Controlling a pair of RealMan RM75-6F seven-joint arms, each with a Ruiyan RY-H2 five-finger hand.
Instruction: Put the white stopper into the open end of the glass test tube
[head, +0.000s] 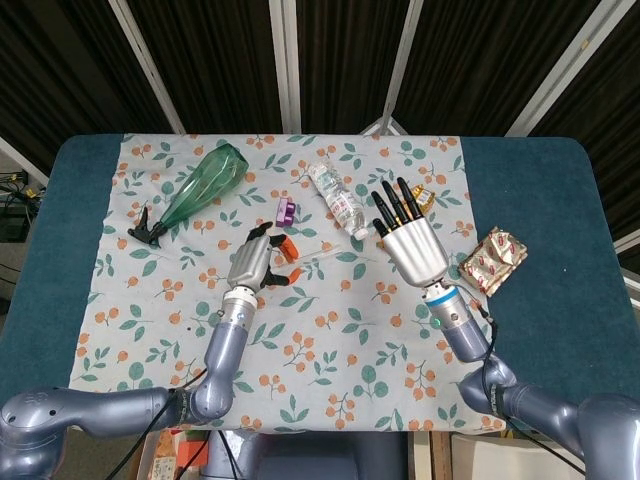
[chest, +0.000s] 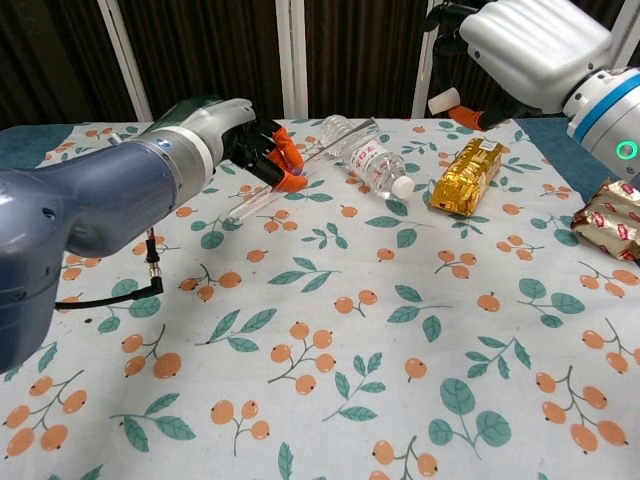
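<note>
While left hand (chest: 262, 152) grips clear glass test tube (chest: 300, 168) centre-left, long axis slanting up-right, right hand (chest: 520, 50) pinches small white stopper (chest: 441, 101) upper right. Open end faces stopper, I reckon.

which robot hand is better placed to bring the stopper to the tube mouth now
The right robot hand: it already pinches the white stopper, raised near the tube's open end. The left robot hand is occupied gripping the glass test tube tilted off the cloth.
</note>
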